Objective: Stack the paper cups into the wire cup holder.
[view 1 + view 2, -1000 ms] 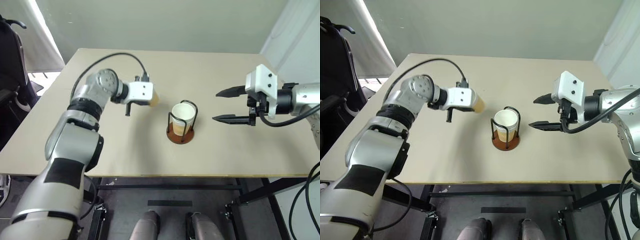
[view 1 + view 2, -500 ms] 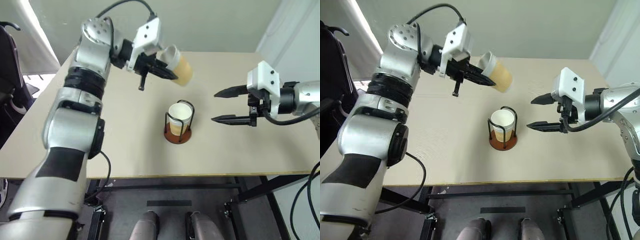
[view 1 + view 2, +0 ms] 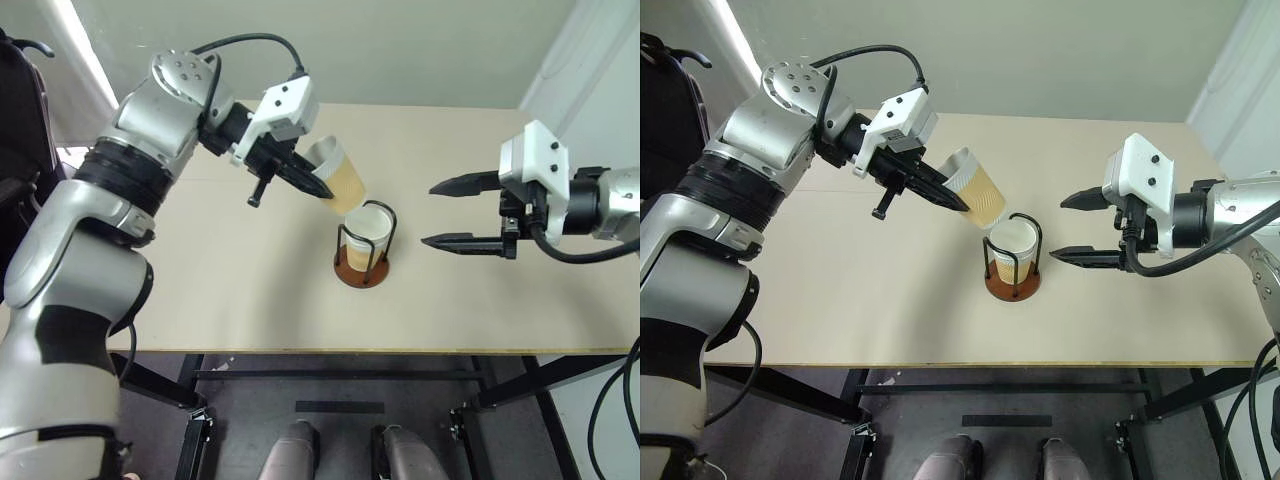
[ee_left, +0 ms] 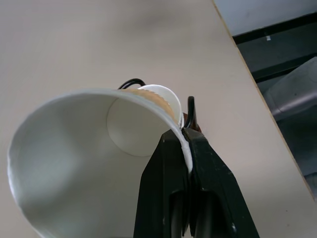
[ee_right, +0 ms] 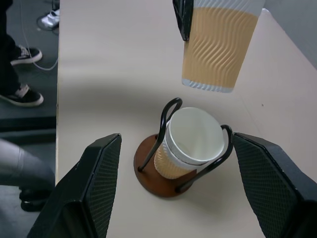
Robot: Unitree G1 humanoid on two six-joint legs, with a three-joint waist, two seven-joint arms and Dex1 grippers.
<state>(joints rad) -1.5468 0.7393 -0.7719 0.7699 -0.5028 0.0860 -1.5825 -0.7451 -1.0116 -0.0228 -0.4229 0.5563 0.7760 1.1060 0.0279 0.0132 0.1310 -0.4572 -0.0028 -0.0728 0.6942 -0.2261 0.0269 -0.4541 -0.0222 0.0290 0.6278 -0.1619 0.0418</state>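
Left gripper [image 3: 318,186] clamped on the rim wall of a tan ribbed paper cup with white inside [image 3: 338,180], one black finger inside the mouth, one outside. Cup held tilted in the air, its base just above and to the robot's left of the wire cup holder with reddish-brown disc base and two black wire loops [image 3: 360,268]. Holder stands mid-table on the pale beige tabletop [image 3: 200,290]. Nested tan paper cups already in the holder [image 5: 188,141]; right wrist view shows two white rims there, so this looks like the third and last cup.

Step in hand: carry and line up for insertion. Next move, as I judge it: bring the cup upright, centre its base over the nested rims between the loops, lower, then let go.

Left arm raised high, elbow out, wrist angled downward toward the holder. Right gripper [image 3: 437,213] empty, jaws wide apart, hovering level just beside the holder on the robot's right.
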